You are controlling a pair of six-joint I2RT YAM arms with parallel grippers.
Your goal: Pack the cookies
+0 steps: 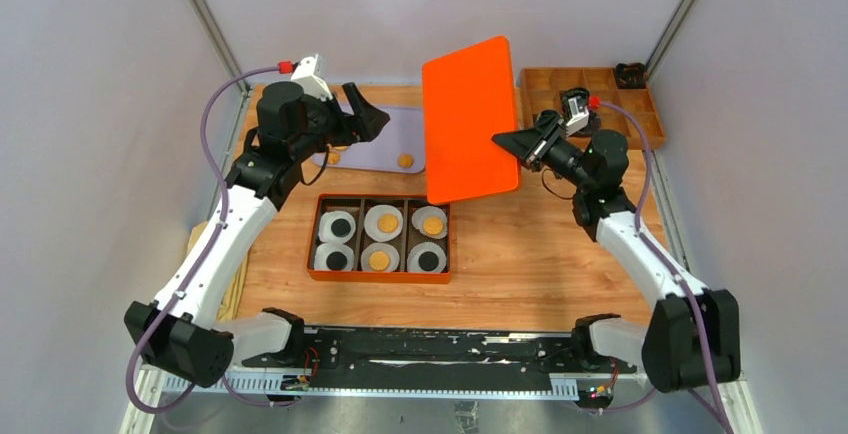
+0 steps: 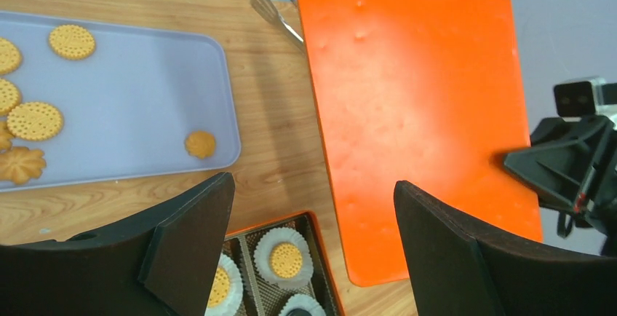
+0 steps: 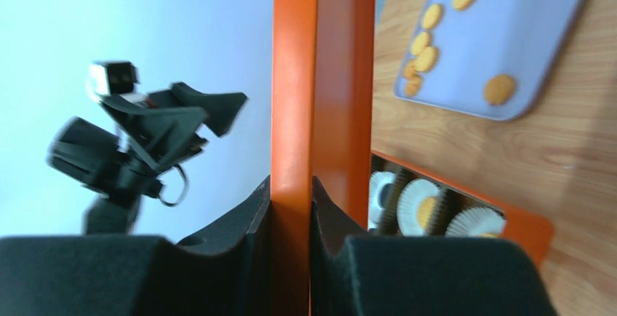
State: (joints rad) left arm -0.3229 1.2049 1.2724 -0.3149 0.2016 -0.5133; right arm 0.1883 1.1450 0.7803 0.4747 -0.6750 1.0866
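Behind the orange box (image 1: 380, 276), my left hand (image 1: 372, 119) gapes empty over the lilac tray (image 2: 138, 105) of loose cookies (image 2: 200, 143). The box's six paper cups (image 1: 419, 216) each hold a cookie. Behind its right end, my right hand (image 1: 506, 140) clamps the orange lid (image 1: 468, 129).

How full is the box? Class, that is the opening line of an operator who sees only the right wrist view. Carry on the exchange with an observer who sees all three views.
Observer: The top view shows all six paper cups in the box filled: three golden cookies, three black cookies.
Operator: Is the left hand holding anything?
Observer: No. Its own camera shows it open and empty.
Operator: How does the orange lid sit?
Observer: From above, it is tilted in the air, gripped at its right edge by the right hand, leaving every cup uncovered.
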